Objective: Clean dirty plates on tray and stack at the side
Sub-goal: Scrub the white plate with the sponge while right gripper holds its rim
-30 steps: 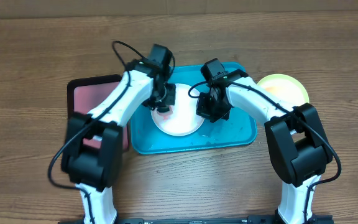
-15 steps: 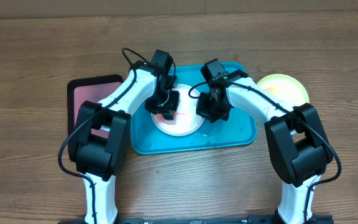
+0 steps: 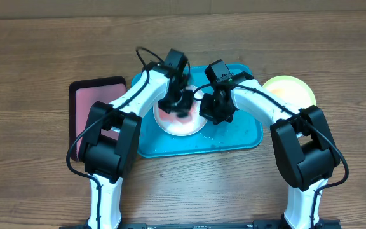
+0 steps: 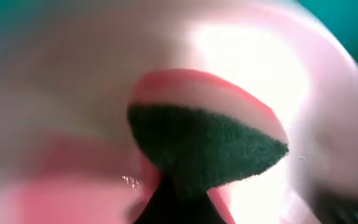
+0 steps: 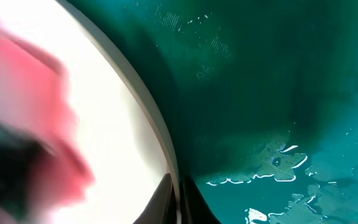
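The bench (image 3: 30,57) is matt, grained wood; the tray (image 5: 278,93) glossy, wet plastic; the white plate (image 5: 114,134) smooth; the sponge (image 4: 210,146) rough and fibrous.

1. Table (image 3: 30,63): brown, with streaked wood grain.
2. Tray (image 3: 241,135): plain turquoise-blue; deep teal in the right wrist view.
3. White plate (image 3: 184,129): white, with a pink-red smear.
4. Yellow plate (image 3: 295,89): pale yellow, lighter at the centre.
5. Pink tray (image 3: 94,102): pink, rimmed in black.
6. Sponge (image 4: 207,146): pink body, dark green scouring face.
7. Left arm (image 3: 135,95) and right arm (image 3: 259,102): white links, black joints.
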Motion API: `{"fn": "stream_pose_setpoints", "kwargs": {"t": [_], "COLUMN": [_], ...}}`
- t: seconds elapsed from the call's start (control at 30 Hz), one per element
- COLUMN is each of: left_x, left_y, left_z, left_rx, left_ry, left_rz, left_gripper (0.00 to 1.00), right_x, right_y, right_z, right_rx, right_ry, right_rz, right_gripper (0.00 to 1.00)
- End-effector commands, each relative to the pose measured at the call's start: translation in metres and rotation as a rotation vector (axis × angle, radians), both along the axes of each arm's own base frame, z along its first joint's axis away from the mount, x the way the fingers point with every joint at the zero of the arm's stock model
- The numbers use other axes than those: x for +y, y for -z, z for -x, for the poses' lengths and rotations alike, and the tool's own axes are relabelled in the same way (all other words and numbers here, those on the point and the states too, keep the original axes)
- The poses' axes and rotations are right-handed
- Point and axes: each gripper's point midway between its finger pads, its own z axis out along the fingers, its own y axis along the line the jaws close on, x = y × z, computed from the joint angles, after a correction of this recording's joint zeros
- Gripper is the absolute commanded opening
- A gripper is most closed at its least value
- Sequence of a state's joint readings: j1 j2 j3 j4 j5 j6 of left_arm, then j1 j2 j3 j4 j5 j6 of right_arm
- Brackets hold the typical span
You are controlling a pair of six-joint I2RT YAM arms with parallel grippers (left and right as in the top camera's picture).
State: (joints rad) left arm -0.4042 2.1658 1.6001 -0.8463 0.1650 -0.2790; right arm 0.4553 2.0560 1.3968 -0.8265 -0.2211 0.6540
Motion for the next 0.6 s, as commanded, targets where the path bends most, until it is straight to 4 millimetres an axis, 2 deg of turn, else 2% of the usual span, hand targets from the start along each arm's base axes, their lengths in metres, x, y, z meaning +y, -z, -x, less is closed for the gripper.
{"fn": "stream_pose_setpoints", "kwargs": {"t": [0.0,0.07,0.13,0.2,0.3,0.4,0.5,0.57], "left_x": [0.083,0.090,0.092,0.091,0.085,0.065,0.031,0.013], "left_y": [-0.012,-0.021,-0.022,-0.018,-0.007,0.000,0.002,0.000], "left_z": [-0.046,-0.051,-0.048,-0.040,-0.017,0.010,0.035,0.043], "left_rx": [-0.207,-0.243,-0.239,-0.205,-0.095,0.046,0.157,0.181], "left_ry": [-0.268,-0.281,-0.275,-0.262,-0.216,-0.103,0.075,0.166], "left_rz": [-0.427,-0.485,-0.504,-0.507,-0.467,-0.355,-0.173,-0.078], "left_gripper": [0.04,0.04,0.04,0.04,0.04,0.04,0.04,0.04], "right_x": [-0.013,-0.013,-0.013,-0.013,-0.013,-0.013,-0.012,-0.012], "right_y": [0.021,0.021,0.021,0.021,0.021,0.021,0.021,0.021], "right_z": [0.015,0.015,0.015,0.015,0.015,0.015,0.015,0.015], "right_rx": [0.047,0.047,0.047,0.047,0.047,0.046,0.045,0.045], "right_ry": [0.001,0.001,0.001,0.001,-0.001,-0.003,-0.003,-0.003], "right_rz": [0.076,0.076,0.076,0.076,0.076,0.076,0.075,0.075], "right_gripper": [0.04,0.04,0.04,0.04,0.04,0.04,0.04,0.04]}}
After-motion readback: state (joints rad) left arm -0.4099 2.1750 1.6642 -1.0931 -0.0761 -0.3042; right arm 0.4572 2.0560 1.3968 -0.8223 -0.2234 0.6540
